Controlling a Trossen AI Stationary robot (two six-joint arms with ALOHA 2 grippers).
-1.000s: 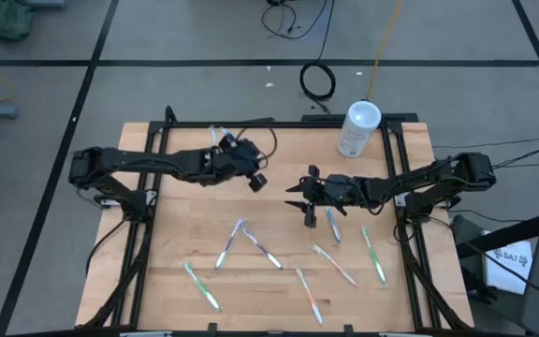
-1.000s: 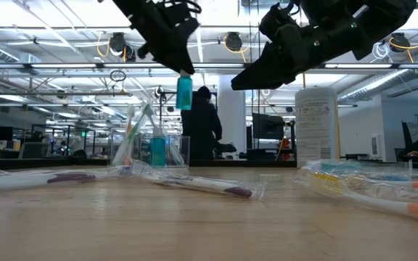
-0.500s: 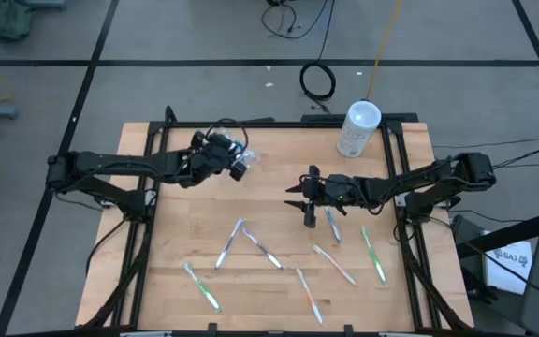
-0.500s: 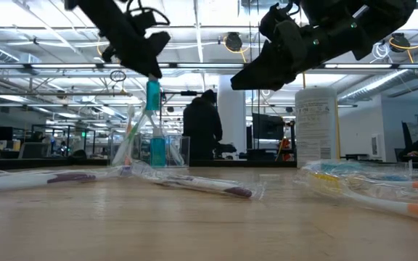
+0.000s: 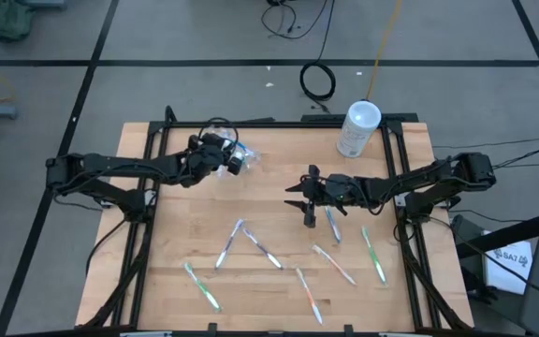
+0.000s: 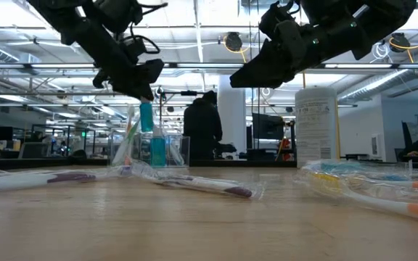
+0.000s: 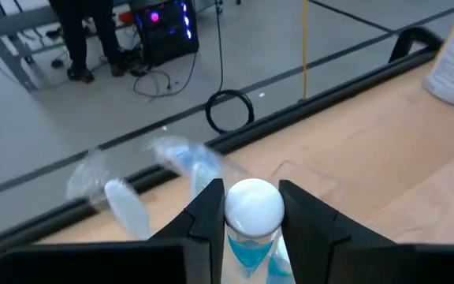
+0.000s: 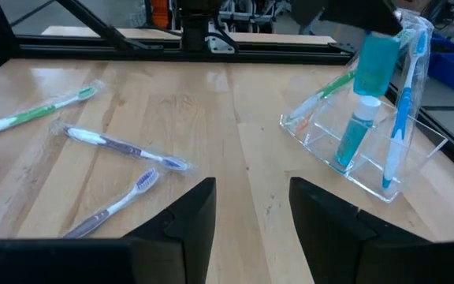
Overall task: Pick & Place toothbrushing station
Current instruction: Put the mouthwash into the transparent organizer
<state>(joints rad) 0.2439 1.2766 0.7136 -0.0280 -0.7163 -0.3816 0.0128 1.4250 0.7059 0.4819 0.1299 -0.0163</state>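
My left gripper (image 5: 235, 163) is shut on a small teal-blue tube (image 6: 146, 117) with a white cap (image 7: 252, 207). It holds the tube over a clear plastic holder (image 8: 369, 154) at the table's far left. The holder has another teal tube (image 8: 355, 130) and toothbrushes standing in it. My right gripper (image 5: 307, 200) is open and empty, above the table's middle. Several wrapped pastel toothbrushes (image 5: 262, 245) lie flat on the near half of the table. My left gripper pinches the tube at its white-capped upper end (image 7: 251, 229) between its two fingers (image 7: 208, 211), which come from above and slant down. The tube hangs upright below the fingers, clear of the table. Its teal lower end (image 8: 373, 67) is just above the holder's top.
A large whitish canister (image 5: 357, 128) stands at the table's far right edge. More toothbrushes (image 5: 374, 253) lie under and near the right arm. A black frame rail (image 5: 279, 122) runs along the far edge. A person (image 6: 202, 127) stands in the room behind.
My left gripper has carried the tube toward the table's far left and down, from above the middle to just over the clear holder. It has stayed shut on the tube, which has stayed upright.
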